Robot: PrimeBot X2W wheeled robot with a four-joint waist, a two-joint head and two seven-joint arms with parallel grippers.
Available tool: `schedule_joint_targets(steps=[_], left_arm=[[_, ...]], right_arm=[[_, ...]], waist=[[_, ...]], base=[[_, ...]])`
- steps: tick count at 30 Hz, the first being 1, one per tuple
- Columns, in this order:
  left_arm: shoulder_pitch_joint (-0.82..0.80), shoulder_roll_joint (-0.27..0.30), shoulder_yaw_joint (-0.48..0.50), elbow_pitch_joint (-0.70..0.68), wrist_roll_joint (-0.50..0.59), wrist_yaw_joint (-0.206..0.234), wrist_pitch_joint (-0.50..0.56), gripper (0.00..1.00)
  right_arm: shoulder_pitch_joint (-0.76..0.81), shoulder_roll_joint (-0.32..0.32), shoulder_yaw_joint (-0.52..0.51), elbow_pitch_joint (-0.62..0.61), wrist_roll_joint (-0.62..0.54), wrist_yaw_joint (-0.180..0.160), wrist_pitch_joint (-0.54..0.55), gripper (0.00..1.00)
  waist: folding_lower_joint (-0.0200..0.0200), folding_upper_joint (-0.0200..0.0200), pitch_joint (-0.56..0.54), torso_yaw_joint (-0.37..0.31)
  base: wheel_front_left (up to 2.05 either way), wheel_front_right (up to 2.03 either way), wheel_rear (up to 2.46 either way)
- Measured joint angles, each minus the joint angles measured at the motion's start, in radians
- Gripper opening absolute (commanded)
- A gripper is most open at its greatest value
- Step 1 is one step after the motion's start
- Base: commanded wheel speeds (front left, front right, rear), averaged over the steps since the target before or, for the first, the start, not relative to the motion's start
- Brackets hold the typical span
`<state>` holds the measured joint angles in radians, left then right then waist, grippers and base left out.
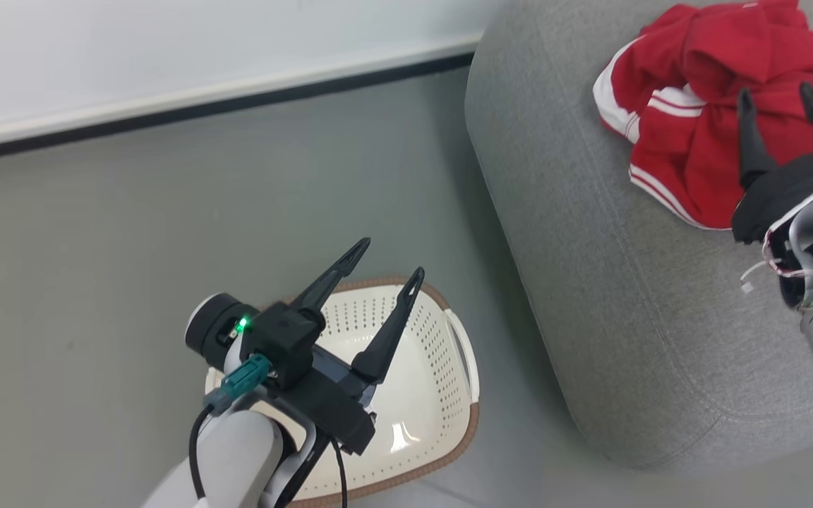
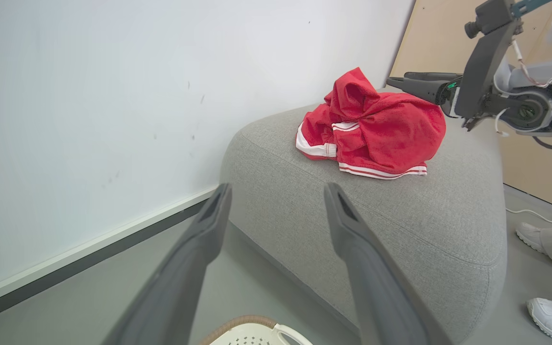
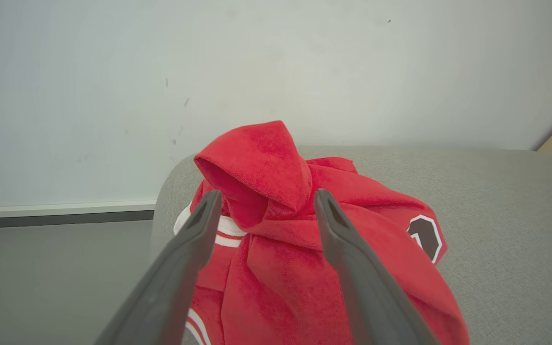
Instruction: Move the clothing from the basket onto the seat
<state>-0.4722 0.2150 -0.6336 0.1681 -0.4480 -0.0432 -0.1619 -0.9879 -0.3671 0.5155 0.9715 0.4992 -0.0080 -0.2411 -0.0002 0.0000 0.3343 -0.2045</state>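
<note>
The red clothing (image 1: 717, 92) with white stripes lies bunched in a heap on the grey seat (image 1: 590, 282), at its far right. My right gripper (image 1: 777, 99) hovers over the heap, open, with nothing in it; from the right wrist, the clothing (image 3: 304, 249) peaks up between its spread fingers (image 3: 194, 239). The cream basket (image 1: 428, 381) with a brown rim stands on the floor at the lower middle, and I see no clothing in its visible part. My left gripper (image 1: 392, 257) is open above the basket. In the left wrist view the clothing (image 2: 376, 129) rests on the seat (image 2: 400, 225).
A white wall with a dark skirting strip (image 1: 202, 106) runs along the back. Grey floor (image 1: 96, 247) spreads left of the seat. A person's white shoes (image 2: 551, 316) stand beside the seat's right side, near a wooden panel (image 2: 448, 43) and a floor cable.
</note>
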Motion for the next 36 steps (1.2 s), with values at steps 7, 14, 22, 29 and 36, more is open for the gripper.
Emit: schedule_joint_targets(steps=[7,14,22,29,36], left_arm=[[0.062,-0.007,0.024,0.053,-0.043,0.011,-0.03,1.0],[0.139,-0.007,0.073,0.092,-0.067,0.045,-0.053,1.0],[0.245,0.013,0.125,0.111,-0.096,0.106,-0.07,1.0],[0.352,0.051,0.204,0.093,-0.1,0.141,-0.078,1.0],[0.415,0.069,0.255,0.076,-0.1,0.153,-0.082,1.0]], right_arm=[[0.092,0.007,0.008,-0.046,-0.003,0.014,-0.008,1.0],[0.202,0.038,0.011,-0.098,-0.002,0.017,-0.008,1.0],[0.346,0.065,0.01,-0.195,0.004,0.016,-0.008,1.0],[0.459,0.096,0.0,-0.317,0.012,-0.016,-0.009,1.0],[0.585,0.106,-0.027,-0.431,0.017,-0.063,-0.009,1.0]], waist=[[0.0,-0.0001,-0.101,0.017],[-0.0001,-0.0002,-0.19,0.05],[0.0,-0.0002,-0.288,0.098],[0.0001,-0.0001,-0.348,0.144],[0.0001,-0.0001,-0.381,0.175]], base=[[0.0,0.0,0.0],[0.0,0.0,0.0],[0.0,0.0,0.0],[0.0,0.0,0.0],[0.0,0.0,0.0]])
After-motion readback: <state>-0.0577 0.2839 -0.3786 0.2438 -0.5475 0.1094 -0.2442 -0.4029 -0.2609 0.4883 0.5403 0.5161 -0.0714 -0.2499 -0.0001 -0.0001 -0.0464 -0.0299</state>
